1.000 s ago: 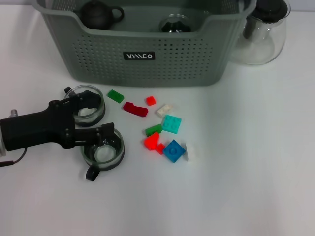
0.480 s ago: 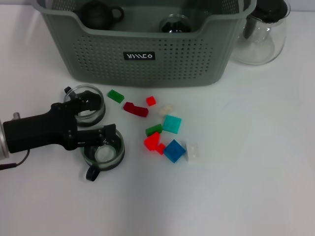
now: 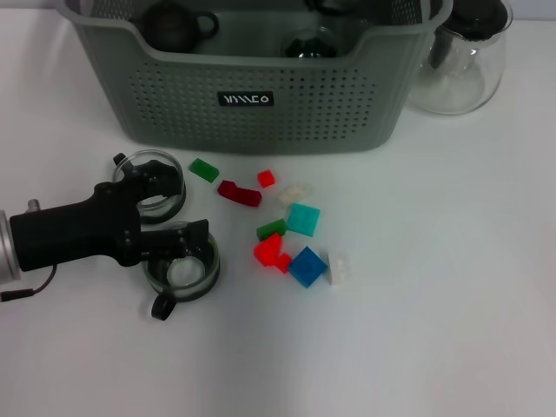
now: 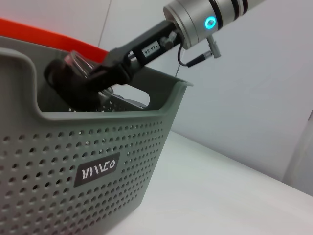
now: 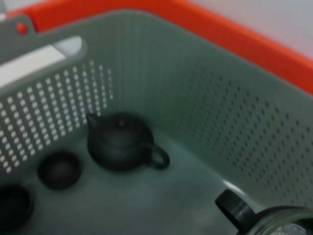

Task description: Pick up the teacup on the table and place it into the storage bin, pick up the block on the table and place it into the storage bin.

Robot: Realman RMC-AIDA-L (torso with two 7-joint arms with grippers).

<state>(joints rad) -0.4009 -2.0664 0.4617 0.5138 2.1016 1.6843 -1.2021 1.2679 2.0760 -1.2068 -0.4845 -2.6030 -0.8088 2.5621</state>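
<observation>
Lower left of the head view: the left gripper (image 3: 165, 213) lies low over the table (image 3: 434, 330), fingers spread, one at each of two glass teacups (image 3: 182, 268), gripping neither. Loose blocks (image 3: 307, 266) scatter at centre, with bare tabletop to the right. The storage bin (image 3: 261, 87) spans the top edge, a glass pitcher (image 3: 460, 61) beside it. The left wrist view alone shows the right gripper (image 4: 78, 83) over the bin's rim, its grip unclear. The right wrist view shows a black teapot (image 5: 122, 142) inside.

White table (image 3: 434, 330) — storage bin (image 3: 261, 95), glass cups (image 3: 161, 193), scattered blocks (image 3: 291, 234), pitcher (image 3: 465, 65)
</observation>
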